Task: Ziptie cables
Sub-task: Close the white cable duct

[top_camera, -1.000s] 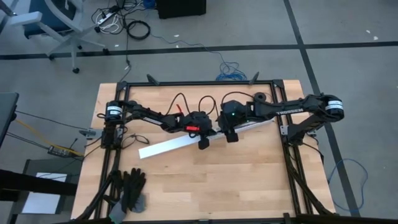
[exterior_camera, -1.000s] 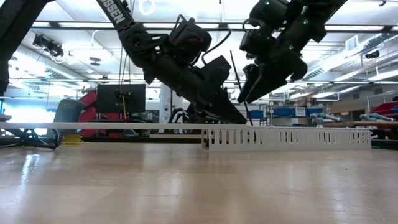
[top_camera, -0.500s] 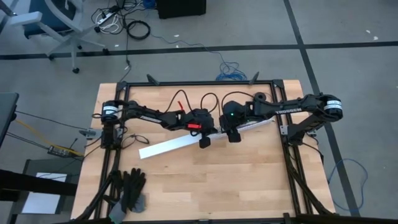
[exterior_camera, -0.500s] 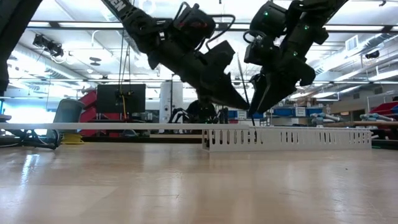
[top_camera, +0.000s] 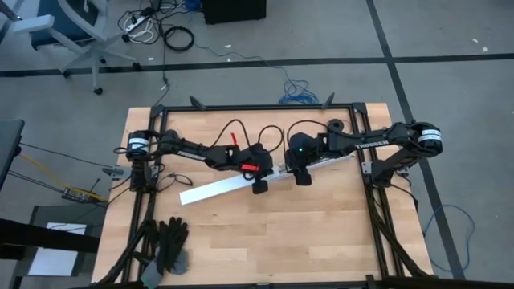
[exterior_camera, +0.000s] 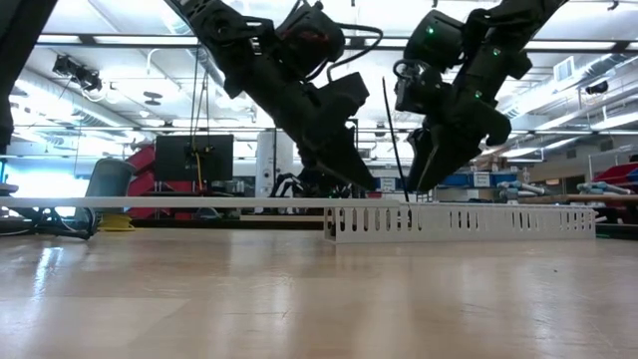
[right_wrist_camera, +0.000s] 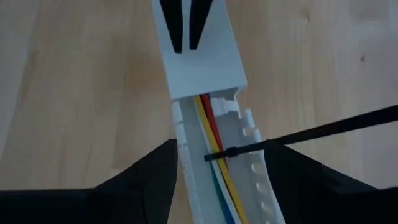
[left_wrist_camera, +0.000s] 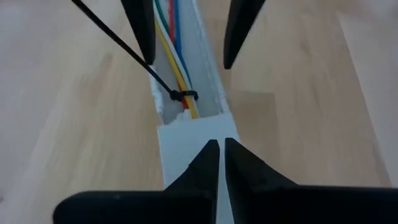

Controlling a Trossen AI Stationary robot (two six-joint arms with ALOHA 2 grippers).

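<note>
Closed tight, your left gripper hovers over the covered part of the white slotted channel in the high view, while your right gripper stands open just beside it, over the open part of the channel.

Look at the low view — both arms come down over the channel, the left gripper pointed at its near end, the right gripper beside it, and a thin black zip tie tail rises between them.

From your left wrist, the left fingers sit together above the channel cover; beyond them the cables — green, blue, white, yellow, red — lie in the open trough, ringed by the zip tie.

From your right wrist, the right fingers straddle the trough, apart and gripping nothing; the cables run between them under the zip tie.
</note>
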